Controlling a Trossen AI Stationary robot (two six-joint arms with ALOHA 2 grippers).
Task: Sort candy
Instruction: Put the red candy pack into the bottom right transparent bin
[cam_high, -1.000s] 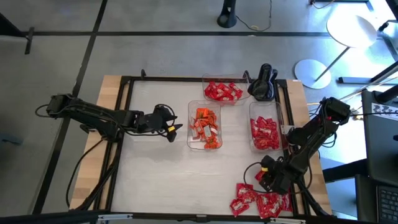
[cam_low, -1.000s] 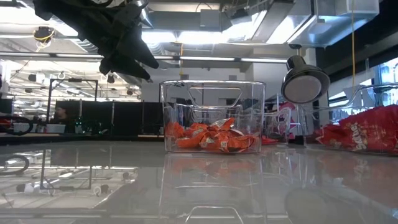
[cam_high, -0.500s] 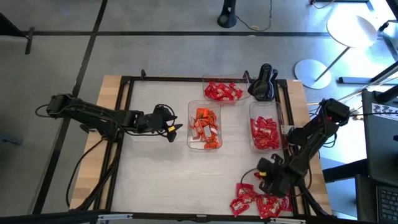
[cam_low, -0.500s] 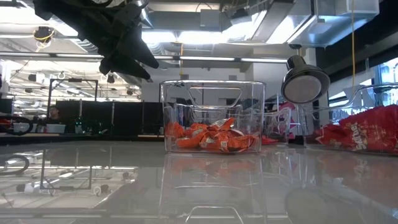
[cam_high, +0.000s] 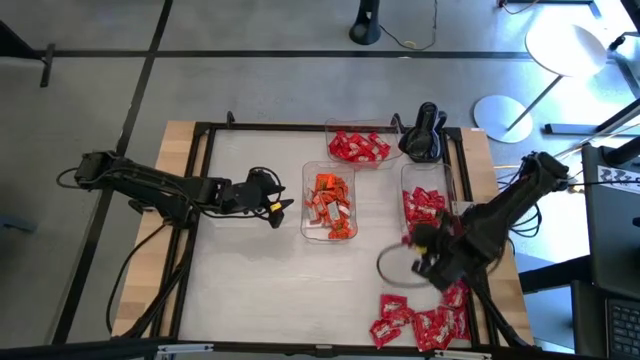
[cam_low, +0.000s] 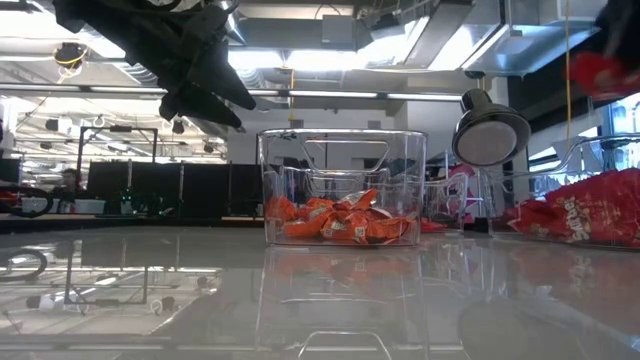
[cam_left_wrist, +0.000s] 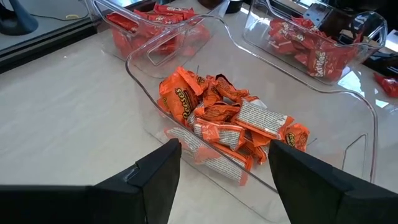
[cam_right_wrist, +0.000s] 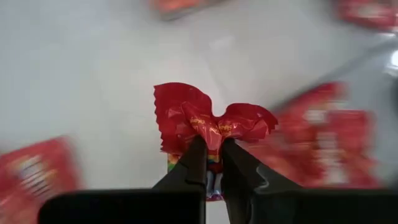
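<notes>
Table: we see its pale top (cam_high: 260, 280) from above, with the left arm reaching in from one side and the right arm from the other.
Right arm: in the high view it bends inward from the table's edge, its wrist lifted over the near right corner of the table.
Left arm: it is stretched well above the table toward the table's middle, waiting.
Trays: three clear trays; the orange-candy tray (cam_high: 329, 205) sits just ahead of the left gripper (cam_high: 281, 209), the tray of red sweets with white marks (cam_high: 426, 213) is just beyond the right gripper (cam_high: 428, 252), and the plain-red tray (cam_high: 359, 146) is farther off past both.
Loose pile: red wrapped sweets (cam_high: 418, 324) lie on the table on the near side of the right gripper.
Right gripper: only the right wrist view shows us its fingers (cam_right_wrist: 194, 163) pinched together on a red wrapped candy (cam_right_wrist: 208, 122), held clear above the table; from above this is blurred.
Left gripper: its wrist view shows us the fingers (cam_left_wrist: 155, 180) spread wide with nothing between them, the Reese's wrappers (cam_left_wrist: 224, 121) in the tray right in front.
Low view: we get the orange-candy tray (cam_low: 342, 190) side-on and the left arm overhead.
</notes>
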